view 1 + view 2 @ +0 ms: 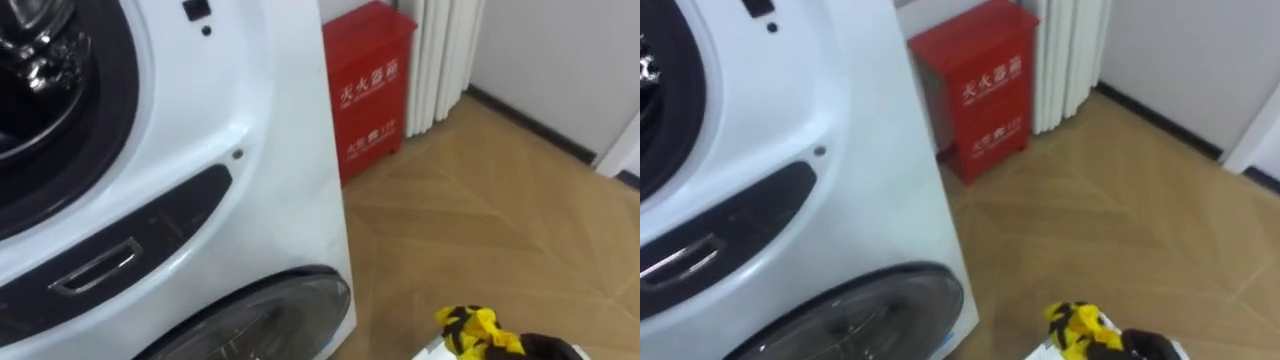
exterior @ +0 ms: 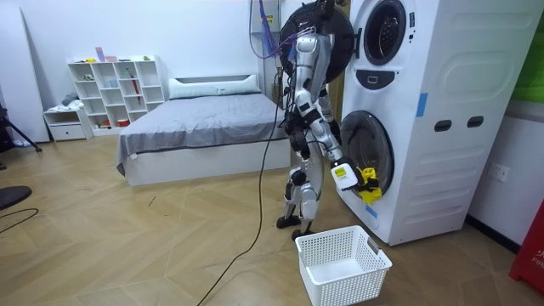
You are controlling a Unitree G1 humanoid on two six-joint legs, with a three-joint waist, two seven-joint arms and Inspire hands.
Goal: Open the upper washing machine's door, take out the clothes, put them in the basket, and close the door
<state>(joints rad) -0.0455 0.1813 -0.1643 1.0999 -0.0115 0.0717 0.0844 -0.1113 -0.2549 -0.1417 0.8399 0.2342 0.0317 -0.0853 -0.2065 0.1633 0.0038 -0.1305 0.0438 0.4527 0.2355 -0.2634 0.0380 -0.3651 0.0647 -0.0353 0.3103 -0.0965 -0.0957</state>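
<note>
Cloth (image 1: 475,328), yellow with black marks, is clamped in the right hand (image 1: 545,347), low in front of the machine (image 1: 250,150) and to the right of its lower door (image 1: 265,315). In the eye views the hand is dark and cut by the bottom edge, and the cloth bunches out of it on the machine's side. In the room view the cloth hangs in the air just before the lower door, outside the machine and above the floor (image 1: 500,230).

The robot stands close to the front of the machine and faces it, with the right arm stretched down and forward. In the upper part of the machine the shiny drum (image 1: 35,55) shows inside a dark round opening. In the room view the upper door (image 2: 327,30) stands swung out from the machine, behind the robot's head.

A white basket (image 2: 350,287) stands on the floor near the foot of the machine, lower than the hand with the cloth and apart from it. A red box (image 1: 368,90) stands on the floor past the machine's right corner. A bed (image 2: 200,127) is well apart from the machine, behind the robot.
</note>
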